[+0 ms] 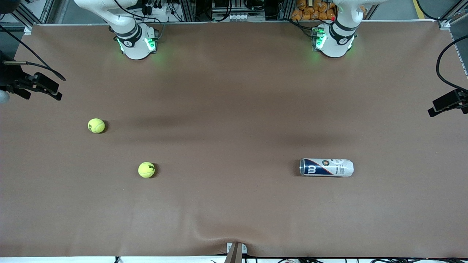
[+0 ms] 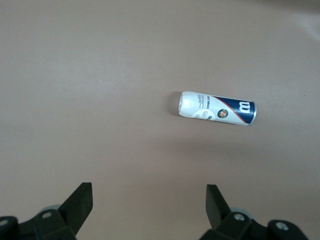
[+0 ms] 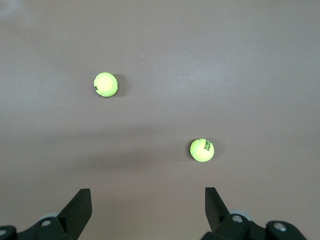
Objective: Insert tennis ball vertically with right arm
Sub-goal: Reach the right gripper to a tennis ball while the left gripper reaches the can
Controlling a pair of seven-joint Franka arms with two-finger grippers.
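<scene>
Two yellow tennis balls lie on the brown table toward the right arm's end. One ball (image 1: 96, 125) (image 3: 201, 150) is farther from the front camera than the other ball (image 1: 146, 170) (image 3: 105, 84). A white and blue ball can (image 1: 326, 167) (image 2: 217, 109) lies on its side toward the left arm's end, its rimmed end pointing at the balls. My right gripper (image 3: 147, 192) (image 1: 57, 87) hangs open and empty, high over the right arm's end. High over the left arm's end, my left gripper (image 2: 148, 187) (image 1: 432, 109) is open too and holds nothing.
Both arm bases (image 1: 137, 42) (image 1: 334, 40) stand at the table edge farthest from the front camera. A small metal bracket (image 1: 236, 252) sticks up at the nearest edge. Brown mat (image 1: 234, 109) stretches bare between the balls and the can.
</scene>
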